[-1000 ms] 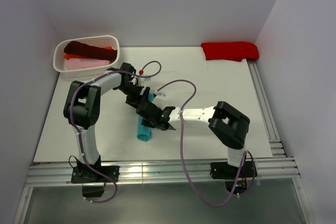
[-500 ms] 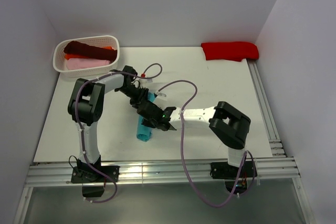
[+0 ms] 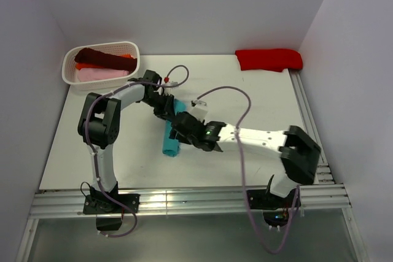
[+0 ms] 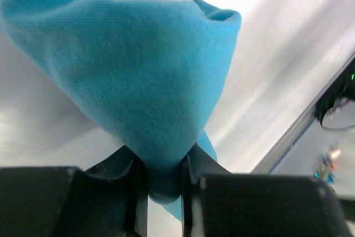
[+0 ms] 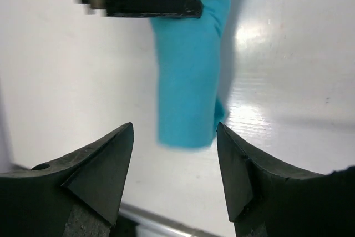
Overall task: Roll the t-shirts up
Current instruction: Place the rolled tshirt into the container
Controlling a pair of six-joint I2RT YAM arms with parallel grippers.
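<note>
A rolled teal t-shirt (image 3: 171, 141) is lying on the white table (image 3: 264, 108) at the centre of the overhead frame. The left gripper (image 4: 165, 177) is pinching the roll's upper end tightly. The right gripper (image 5: 175, 131) is hovering over its lower end, jaws spread wide, holding nothing. A red t-shirt (image 3: 269, 59) is lying at upper right.

A flat white rectangular tabletop (image 3: 264, 102) fills the middle, closed in by 3 plain pale grey walls: the back wall (image 3: 196, 4), the left wall (image 3: 24, 102) and the right wall (image 3: 359, 78). Ribbed silver aluminium rails (image 3: 196, 202) run along its near edge, and similar side rails (image 3: 309, 124) along its right. A soft glare patch (image 5: 252, 31) shines on the white surface.
</note>
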